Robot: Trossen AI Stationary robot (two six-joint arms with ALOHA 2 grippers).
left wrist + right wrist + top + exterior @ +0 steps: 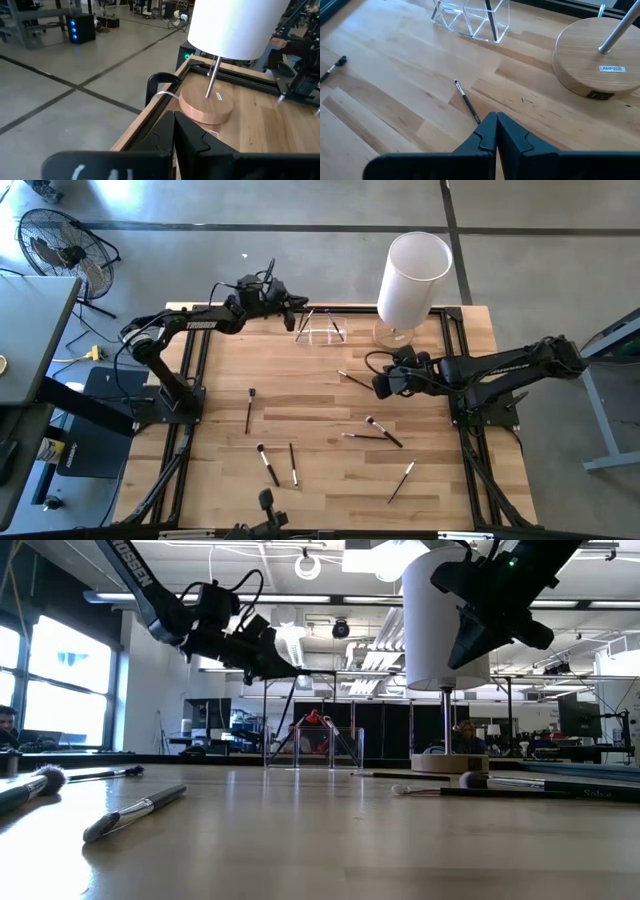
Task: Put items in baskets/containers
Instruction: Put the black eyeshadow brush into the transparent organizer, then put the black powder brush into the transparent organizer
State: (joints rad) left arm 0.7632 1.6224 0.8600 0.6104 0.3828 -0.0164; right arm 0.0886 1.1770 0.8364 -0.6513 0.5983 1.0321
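Left gripper (296, 310) hangs above the far edge of the table (320, 480), just beside the clear holder (322, 328), and its fingers (192, 140) are pressed together with nothing visible between them. Farthest left on the wood lies a dark-handled brush (249, 409), alone and well apart from the rest. Near the front edge, two more brushes lie close side by side: one with a pale tip (267, 463) and a thinner one (293, 463). The holder stands at the far edge between the two arms, with two dark brushes standing in it (491, 19) (the right wrist view shows one leaning against the clear wall). Just right of the holder is the tall white lamp (413, 278) on its round wooden base (592, 55).

Right gripper (380, 385) hovers over the table near the lamp base, fingers (512, 137) closed on nothing, directly beside a thin dark brush (354, 379) that lies flat on the wood and points toward the holder. In front of it, two brushes lie crossed or touching (375, 432); which rests on which cannot be told. Another brush (402, 480) lies slanted near the front right.
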